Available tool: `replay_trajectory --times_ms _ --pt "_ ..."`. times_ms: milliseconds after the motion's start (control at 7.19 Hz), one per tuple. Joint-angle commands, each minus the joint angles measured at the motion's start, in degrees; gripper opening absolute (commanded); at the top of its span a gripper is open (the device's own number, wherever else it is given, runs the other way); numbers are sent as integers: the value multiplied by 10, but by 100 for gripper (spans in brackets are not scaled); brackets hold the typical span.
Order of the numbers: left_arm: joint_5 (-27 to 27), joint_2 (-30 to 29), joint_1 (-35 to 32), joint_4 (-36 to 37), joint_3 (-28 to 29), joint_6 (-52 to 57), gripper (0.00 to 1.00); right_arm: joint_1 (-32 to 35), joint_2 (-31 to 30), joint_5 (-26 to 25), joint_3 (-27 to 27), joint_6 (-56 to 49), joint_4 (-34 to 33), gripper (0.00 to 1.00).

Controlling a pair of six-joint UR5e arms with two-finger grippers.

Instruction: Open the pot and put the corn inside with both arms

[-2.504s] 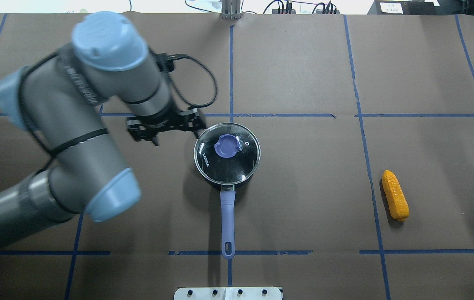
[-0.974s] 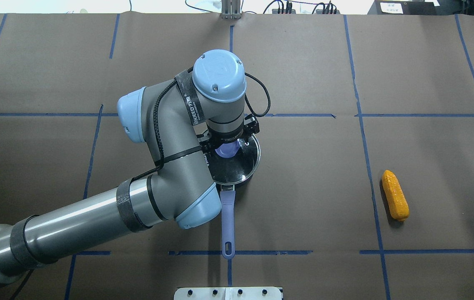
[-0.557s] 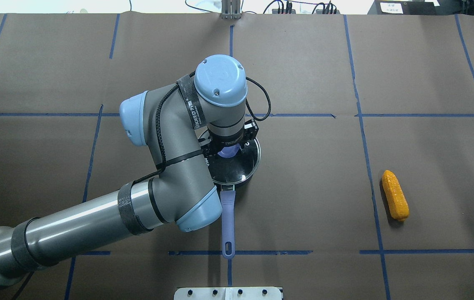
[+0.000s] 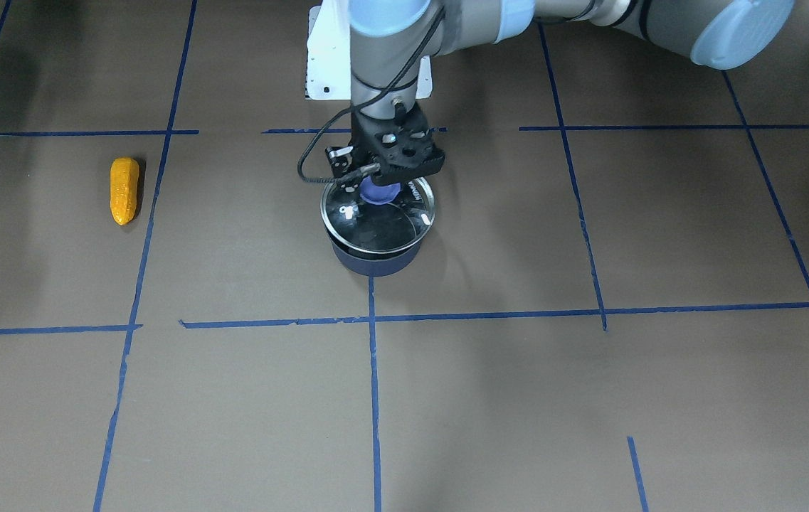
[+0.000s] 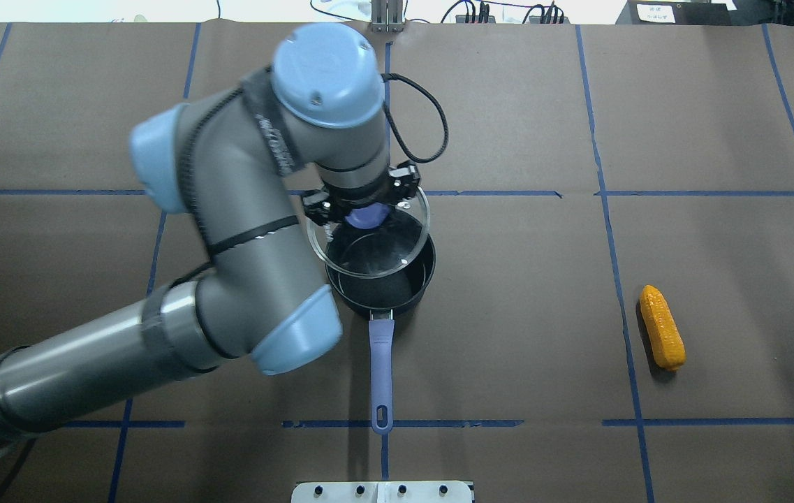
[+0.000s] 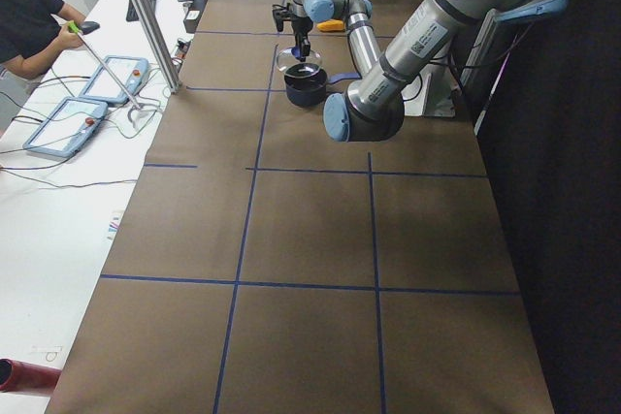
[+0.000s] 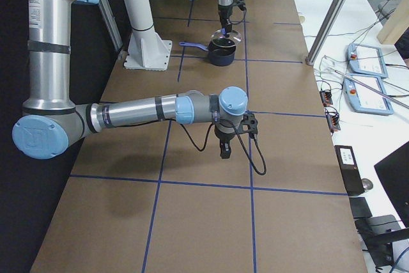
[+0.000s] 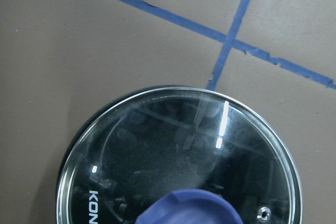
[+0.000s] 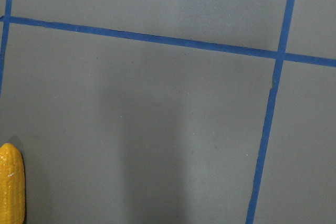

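L claw (image 5: 364,212) pointed straight down & was clenched on the blue knob (image 5: 363,221) of the glass lid (image 5: 384,249). The lid hung roughly level just above the pot (image 5: 397,300), off its rim. In the overhead view the lid sat shifted toward the far side, so the pot's black inside showed along the near edge. In the front view it covered most of the pot's mouth.

The pot stood upright near the middle of the counter (image 5: 508,335). Its periwinkle handle (image 5: 381,363) pointed back toward the robot base, w/ the end reaching a crossing of the blue tape lines (image 5: 606,230). L wrist cam looked down thru the glass, w/ the knob at the bottom edge of the pic.

The corn (image 5: 662,327) lay flat on the counter, well apart from the pot on the robot's R side, just beyond a lengthwise tape line. R wrist cam caught one end of it in its lower-left corner.

R arm (image 7: 140,110) reached out low over the counter, R claw (image 7: 225,151) pointing down above the brown paper. It showed only in the side cam, so can't tell if it was released or clenched
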Motion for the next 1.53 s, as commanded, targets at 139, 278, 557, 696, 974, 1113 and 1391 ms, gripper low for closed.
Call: replay_trajectory --times_ms 139,278,557,696,974,1113,1391 --pt "-4 219 -41 -22 -168 174 0 -12 1 1 3 3 0 100" --pt "-5 276 -41 -83 -161 179 0 -15 1 1 3 3 0 100" --pt "-27 306 -36 -166 -90 174 0 -37 1 6 1 5 20 100" --pt "-43 306 -35 -166 -78 173 1 -38 0 11 1 6 28 100" --pt "-71 304 -34 -167 -55 171 6 -45 0 12 1 6 29 100" --pt "-85 306 -33 -167 -47 172 12 -47 1 13 2 6 31 100" --pt "-87 306 -33 -167 -34 172 23 -53 3 14 3 6 31 100"
